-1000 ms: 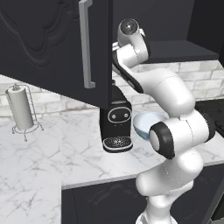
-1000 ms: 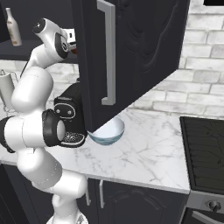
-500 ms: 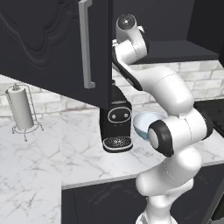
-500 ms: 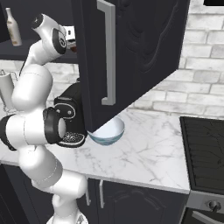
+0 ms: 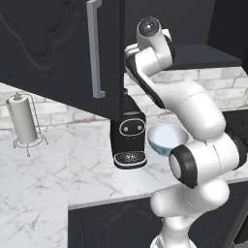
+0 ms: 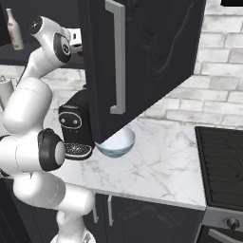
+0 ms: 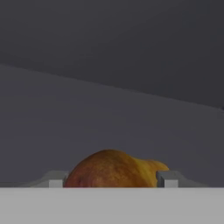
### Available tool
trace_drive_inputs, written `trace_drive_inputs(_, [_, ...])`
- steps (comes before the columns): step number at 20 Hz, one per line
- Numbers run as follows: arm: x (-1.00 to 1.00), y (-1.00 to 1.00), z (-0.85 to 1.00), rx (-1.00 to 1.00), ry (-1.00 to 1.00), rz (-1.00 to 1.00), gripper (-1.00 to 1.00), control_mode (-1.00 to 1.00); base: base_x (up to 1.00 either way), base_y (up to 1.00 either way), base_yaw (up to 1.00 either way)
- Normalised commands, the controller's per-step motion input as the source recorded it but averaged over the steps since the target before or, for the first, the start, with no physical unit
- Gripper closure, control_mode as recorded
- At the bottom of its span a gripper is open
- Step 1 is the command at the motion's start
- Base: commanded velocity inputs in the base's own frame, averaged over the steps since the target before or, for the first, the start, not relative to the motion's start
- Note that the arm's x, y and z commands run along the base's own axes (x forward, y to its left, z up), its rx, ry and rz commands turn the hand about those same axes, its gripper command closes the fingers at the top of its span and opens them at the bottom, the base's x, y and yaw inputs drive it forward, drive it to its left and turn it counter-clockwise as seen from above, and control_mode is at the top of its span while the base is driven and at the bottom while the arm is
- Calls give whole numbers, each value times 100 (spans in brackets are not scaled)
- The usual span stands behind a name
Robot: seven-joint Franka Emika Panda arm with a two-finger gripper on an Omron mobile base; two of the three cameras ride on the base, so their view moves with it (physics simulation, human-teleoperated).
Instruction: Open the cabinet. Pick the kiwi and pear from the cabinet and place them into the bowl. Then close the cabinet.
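I've got the arm reaching up into the open cabinet (image 5: 58, 48) right now, one door (image 6: 142, 61) swung wide toward me in both base views. On the hand view there's one pear (image 7: 111, 169), yellowish-orange with a reddish side, sitting between the two fingertips (image 7: 56, 181) of the gripper (image 7: 109, 183), with the cabinet's grey inside behind it. The tips sit right at the pear's sides, one on each, so the jaws look closed onto the pear, though I can't tell for sure how firm the contact is.

I can't pick out the kiwi anywhere from here.

Down on the marble counter (image 5: 43, 184) I count one bowl (image 5: 167, 138), white with a bluish tint, sitting just right of one black coffee machine (image 5: 128, 135). From the right base view that bowl is partly tucked behind the lower edge of the open door. One paper towel holder (image 5: 24, 121) stands far left on the counter. I also see one bottle (image 6: 14, 31) up on a shelf at the left, and one stove (image 6: 220, 161) at the right.
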Motion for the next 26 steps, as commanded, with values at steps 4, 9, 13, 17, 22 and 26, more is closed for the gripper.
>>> trace_drive_inputs(4, [-71, -34, 16, 0, 4, -5, 100, -100, 0, 0, 0])
trace_drive_inputs(9, [-74, -32, 5, 0, 19, -5, 100, -100, 0, 0, 0])
trace_drive_inputs(13, [-71, -44, -3, 2, 23, -1, 100, -100, 0, 0, 0])
trace_drive_inputs(17, [-71, -53, -24, 3, 16, 0, 100, -100, 0, 0, 0])
trace_drive_inputs(22, [-59, -38, -44, 2, 17, 0, 100, -100, 0, 0, 0])
trace_drive_inputs(26, [-37, -19, -65, 1, 3, 0, 100, -100, 0, 0, 0])
